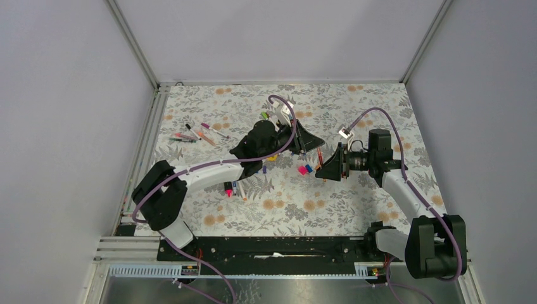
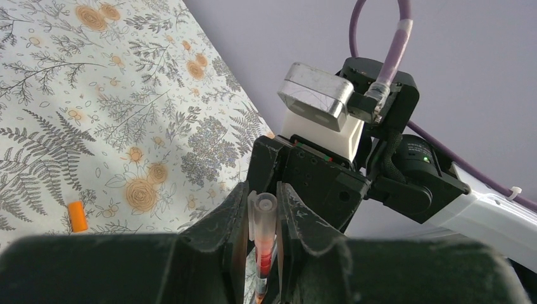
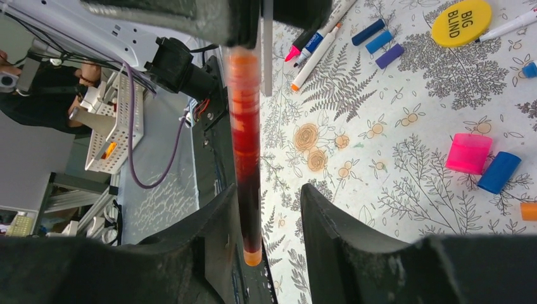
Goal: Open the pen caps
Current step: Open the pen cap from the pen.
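My left gripper is shut on an orange-red pen, and the pen's translucent cap sticks up between the fingers. In the right wrist view the same pen runs down from the left gripper into my right gripper. That gripper is open: the barrel rests against one finger and a gap separates it from the other. From above, both grippers meet mid-table, left and right. Loose pen caps lie on the cloth: pink, blue, purple.
A yellow disc marked BIG BLIND lies beside two blue caps and several pens. More pens lie at the far left and under the left arm. An orange cap sits alone on the floral cloth.
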You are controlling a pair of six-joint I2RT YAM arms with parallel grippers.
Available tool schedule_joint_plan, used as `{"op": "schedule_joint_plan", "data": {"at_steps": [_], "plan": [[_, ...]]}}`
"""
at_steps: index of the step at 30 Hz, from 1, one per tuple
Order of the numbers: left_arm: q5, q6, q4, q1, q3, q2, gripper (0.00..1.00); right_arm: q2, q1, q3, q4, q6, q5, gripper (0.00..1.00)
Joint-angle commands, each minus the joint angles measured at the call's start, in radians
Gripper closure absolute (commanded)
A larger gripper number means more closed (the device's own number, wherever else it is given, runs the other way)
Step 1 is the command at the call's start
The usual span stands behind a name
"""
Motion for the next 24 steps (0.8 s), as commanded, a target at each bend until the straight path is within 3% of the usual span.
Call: {"op": "schedule_joint_plan", "data": {"at_steps": [1,10,11,12,13,18,24], "plan": [[0.028,-0.011,0.093,0.001,-0.004,0.006,1.00,0.005,-0.003,0.024,0.087,0.103,-0.041,0.53],[0.031,0.000,0.112,0.000,-0.003,0.016,1.00,-0.004,-0.018,0.014,0.226,0.231,-0.065,0.56],[0.031,0.002,0.113,0.000,-0.002,0.016,1.00,-0.003,-0.018,0.011,0.233,0.236,-0.068,0.63],[0.029,0.004,0.115,0.000,0.000,0.015,1.00,0.000,-0.018,0.006,0.245,0.246,-0.073,0.85],[0.023,0.006,0.123,0.000,0.001,0.014,1.00,0.004,-0.018,0.000,0.262,0.262,-0.078,0.99],[-0.056,0.074,0.159,0.042,0.065,-0.017,1.00,0.026,-0.016,-0.035,0.327,0.319,-0.129,1.00],[-0.136,0.041,0.228,0.209,0.160,-0.019,1.00,0.031,-0.007,-0.075,0.366,0.342,-0.142,1.00]]}}
